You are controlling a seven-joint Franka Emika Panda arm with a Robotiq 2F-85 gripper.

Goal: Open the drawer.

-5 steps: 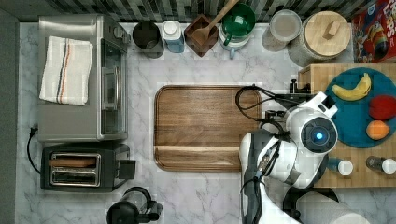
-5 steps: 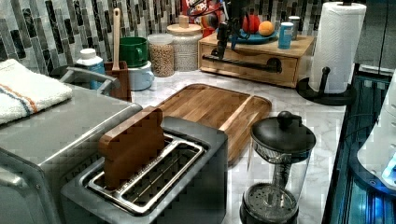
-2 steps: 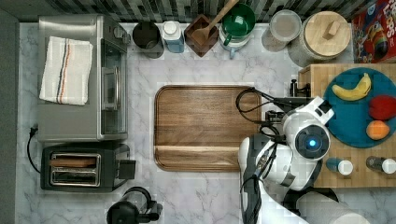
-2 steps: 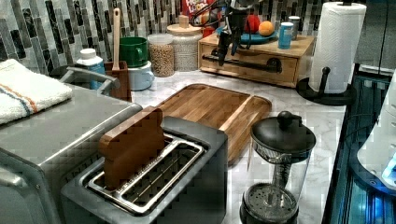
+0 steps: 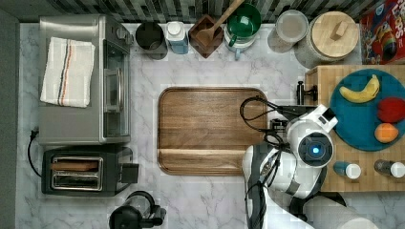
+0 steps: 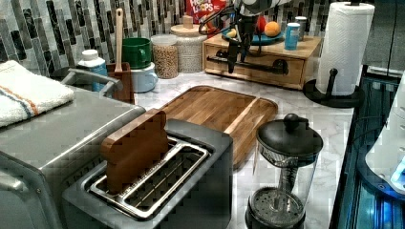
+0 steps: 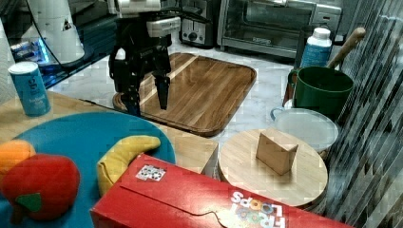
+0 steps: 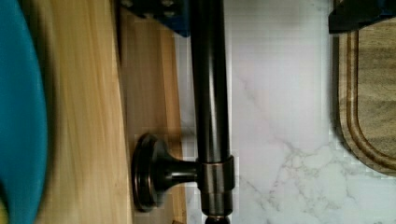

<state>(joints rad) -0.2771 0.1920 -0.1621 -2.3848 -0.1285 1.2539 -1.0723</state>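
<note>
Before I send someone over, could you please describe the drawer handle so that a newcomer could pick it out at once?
Find the light wooden box beside the paper towel roll, carrying a blue plate of fruit. On the drawer front facing the brown tray runs the handle: a long black metal bar on round black mounts, the only dark bar on that pale wood.

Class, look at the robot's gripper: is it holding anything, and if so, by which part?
Nothing held: the gripper is open, fingers hanging over the drawer's handle.
</note>
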